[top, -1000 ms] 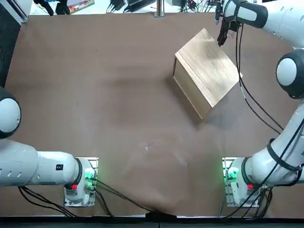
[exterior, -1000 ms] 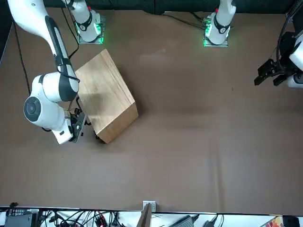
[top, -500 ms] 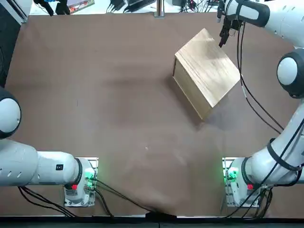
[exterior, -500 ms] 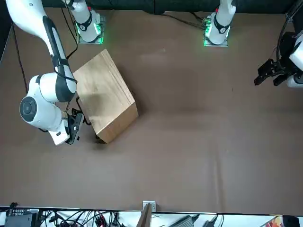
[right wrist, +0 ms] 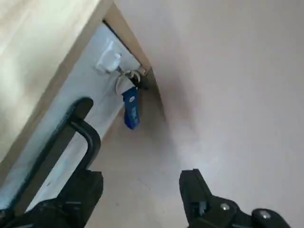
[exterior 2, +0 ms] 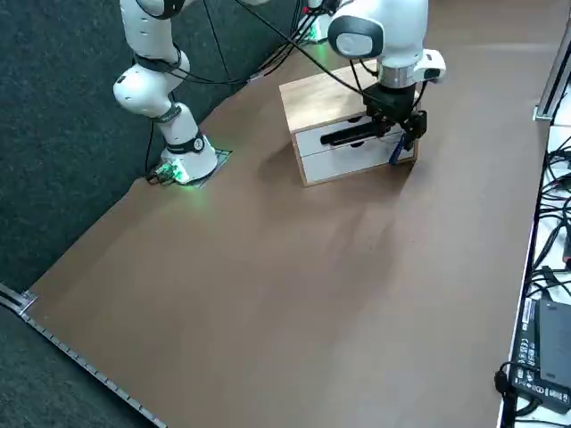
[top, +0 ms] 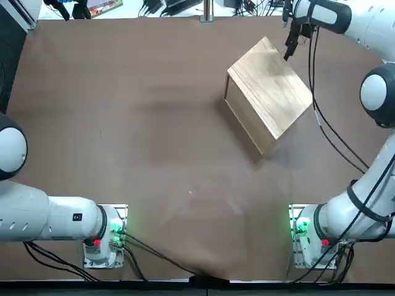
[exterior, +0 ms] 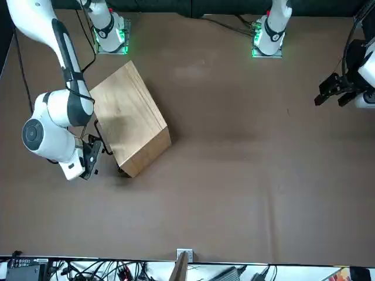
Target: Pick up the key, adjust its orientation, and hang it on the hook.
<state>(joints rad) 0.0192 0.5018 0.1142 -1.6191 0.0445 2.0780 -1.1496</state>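
Observation:
The key, blue-headed with a silvery ring, hangs from the small white hook on the white face of the wooden box. In the right side view the key shows as a blue sliver at the box's lower corner. My right gripper is open and holds nothing. It hovers a short way off the white face, apart from the key. From overhead the gripper is just past the box's far corner. The front view has the gripper beside the box.
A black bar handle runs along the white face next to the hook. The box sits at an angle on the brown table. Cables and clutter line the far table edge.
My right gripper has drawn back a little from the box's white face, empty. The key stays on the hook and the box has not moved.

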